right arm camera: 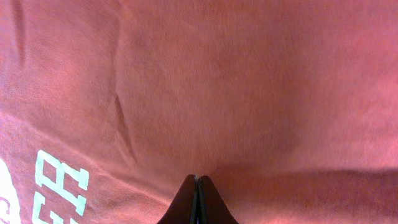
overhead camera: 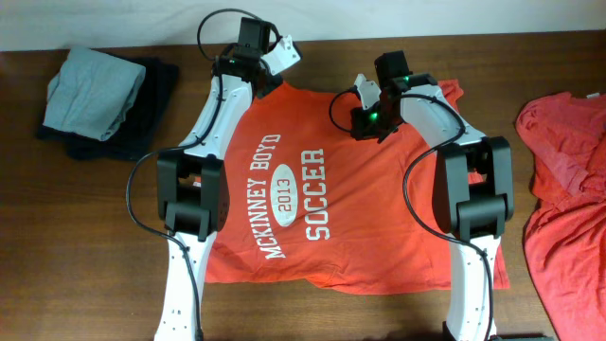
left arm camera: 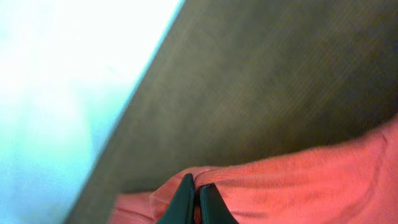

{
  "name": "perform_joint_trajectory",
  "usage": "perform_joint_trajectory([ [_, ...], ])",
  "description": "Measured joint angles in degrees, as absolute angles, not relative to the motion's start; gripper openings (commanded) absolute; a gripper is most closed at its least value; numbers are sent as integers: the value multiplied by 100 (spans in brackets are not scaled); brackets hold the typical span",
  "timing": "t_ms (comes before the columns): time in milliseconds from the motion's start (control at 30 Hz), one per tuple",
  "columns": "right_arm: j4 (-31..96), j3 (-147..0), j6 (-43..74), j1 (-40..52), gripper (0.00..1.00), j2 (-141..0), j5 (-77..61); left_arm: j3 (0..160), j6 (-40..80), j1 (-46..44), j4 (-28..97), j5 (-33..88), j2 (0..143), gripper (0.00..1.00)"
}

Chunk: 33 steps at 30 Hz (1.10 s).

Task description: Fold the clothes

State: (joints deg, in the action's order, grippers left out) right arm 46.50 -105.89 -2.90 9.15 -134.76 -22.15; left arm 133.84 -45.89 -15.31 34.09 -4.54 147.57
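L gripper (left arm camera: 198, 190): jaws pressed together w/ a bunched lip of the printed tee (overhead camera: 379, 227) caught at the tips; reads as a pinch on the cloth edge, prob the sleeve/shoulder corner; bare table (overhead camera: 95, 237) starts right past the tips
R gripper (right arm camera: 197, 180): fingers squeezed tight, tips down on the cloth; small ridge of fabric just beside them; can't tell if any cloth is actually between them
printed tee: flat, print side up, spread under both arms; L gripper at one far corner, R gripper just inside the far side edge, about midway between neck and hem; hem toward the right, under the R arm
why held so: imo grabbing the far side edge at two spots lets the arms carry it evenly toward the near side w/o twisting; a fold hasn't started yet
second tee (overhead camera: 568, 189): crumpled heap well off to the R gripper's outer side; prob next in line
grey-green folded garment (overhead camera: 95, 90): stacked on the navy folded garment (overhead camera: 156, 85), off the L gripper's outer side; parked clear of the work
risk: R gripper may slip off if it's only pressing the cloth
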Motion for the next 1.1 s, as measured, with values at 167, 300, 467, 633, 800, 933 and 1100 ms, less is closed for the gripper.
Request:
perform_joint_trajectory([
  [167, 4689, -10589, -290, 915, 4, -13476, -2213, 13384, -4589, -1535, 2923, -379, 14770, 10],
  [300, 4711, -10589, -287, 915, 4, -13476, -2215, 13384, -4414, -1535, 2416, -158, 14899, 35],
  [467, 4713, -10589, -279, 915, 4, -13476, -2215, 13384, -3938, -1538, 1857, 23, 15207, 53],
  [633, 4709, -10589, -279, 915, 4, -13476, -2215, 13384, -3382, -1535, 1278, -38, 15308, 71],
  [800, 4709, -10589, -279, 915, 4, -13476, -2215, 13548, -2246, -1466, 1402, -624, 15308, 62],
  [933, 4709, -10589, -279, 915, 4, -13476, -2213, 13808, -1295, -1238, 2311, -845, 15308, 58],
  [1100, 4709, -10589, -279, 915, 4, -13476, -2185, 13876, -298, -768, 3063, -591, 15308, 57],
])
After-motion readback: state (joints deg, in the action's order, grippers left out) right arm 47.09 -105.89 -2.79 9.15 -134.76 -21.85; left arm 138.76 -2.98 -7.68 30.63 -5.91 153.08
